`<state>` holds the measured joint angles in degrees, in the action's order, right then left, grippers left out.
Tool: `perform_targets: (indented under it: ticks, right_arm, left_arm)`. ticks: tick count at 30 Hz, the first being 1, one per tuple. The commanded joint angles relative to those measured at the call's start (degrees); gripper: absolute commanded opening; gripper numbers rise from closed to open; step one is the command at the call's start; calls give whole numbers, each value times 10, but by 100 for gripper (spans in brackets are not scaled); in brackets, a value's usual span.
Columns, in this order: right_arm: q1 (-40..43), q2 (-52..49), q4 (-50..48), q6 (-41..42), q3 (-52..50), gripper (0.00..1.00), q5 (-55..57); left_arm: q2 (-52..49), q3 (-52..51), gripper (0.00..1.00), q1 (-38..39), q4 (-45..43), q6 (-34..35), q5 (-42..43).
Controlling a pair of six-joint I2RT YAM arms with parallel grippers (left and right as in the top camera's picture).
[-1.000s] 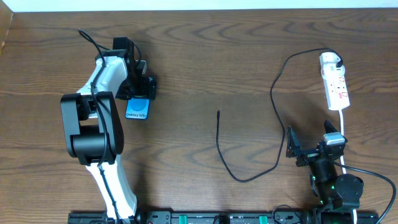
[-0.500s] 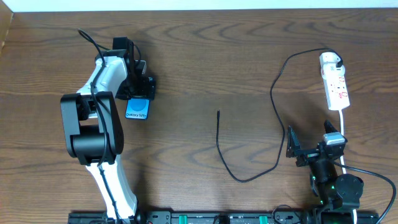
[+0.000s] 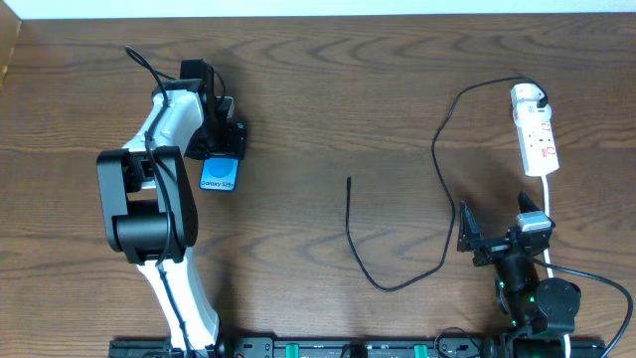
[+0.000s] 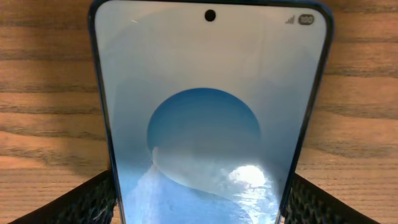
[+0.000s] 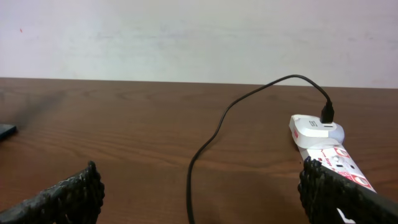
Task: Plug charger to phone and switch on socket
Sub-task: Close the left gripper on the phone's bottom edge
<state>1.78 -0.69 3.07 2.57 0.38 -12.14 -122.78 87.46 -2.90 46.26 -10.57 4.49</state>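
Note:
The phone (image 3: pixel 220 175) lies flat on the wooden table at the left, its blue screen (image 4: pixel 208 112) filling the left wrist view. My left gripper (image 3: pixel 222 154) (image 4: pixel 202 208) straddles its middle, a black pad pressed against each long edge. The charger (image 3: pixel 437 149) is a thin black cable looping across the middle; its loose plug tip (image 3: pixel 349 180) lies on bare wood, well right of the phone. Its other end goes into the white plug on the socket (image 3: pixel 535 134) (image 5: pixel 326 146) at the far right. My right gripper (image 3: pixel 495 227) (image 5: pixel 202 193) stands open near the front right, with the cable (image 5: pixel 211 134) running to the left of its fingers.
The socket's white cord (image 3: pixel 548 214) runs down past the right arm's base (image 3: pixel 537 298). The left arm (image 3: pixel 149 199) stretches from the front edge up to the phone. A pale wall borders the table's far edge (image 3: pixel 318 12).
The overhead view looks the same across the three frames; neither arm, the phone nor the cable has visibly shifted.

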Motion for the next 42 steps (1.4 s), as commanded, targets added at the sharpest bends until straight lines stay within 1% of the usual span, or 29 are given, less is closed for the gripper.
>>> perform_targets:
  ticks: [1, 9, 12, 22, 24, 34, 42]
  right_arm:
    - [-7, 4, 3, 2, -1, 99, 2]
    - [-7, 4, 3, 2, -1, 99, 2]
    - [-7, 4, 3, 2, -1, 99, 2]
    - [-7, 4, 3, 2, -1, 99, 2]
    - [-7, 4, 3, 2, -1, 99, 2]
    - [-7, 4, 3, 2, -1, 99, 2]
    - [-7, 4, 3, 2, -1, 99, 2]
  left_arm:
    - [-14, -19, 81, -1, 3, -3, 9]
    - [-14, -19, 79, -1, 3, -3, 9]
    - [-14, -19, 76, -1, 3, -3, 9]
    - [-14, -19, 75, -1, 3, -3, 9]
    - [-14, -19, 72, -1, 3, -3, 9]
    - [-14, -19, 66, -1, 3, -3, 9]
    - [-14, -19, 56, -1, 3, -3, 9]
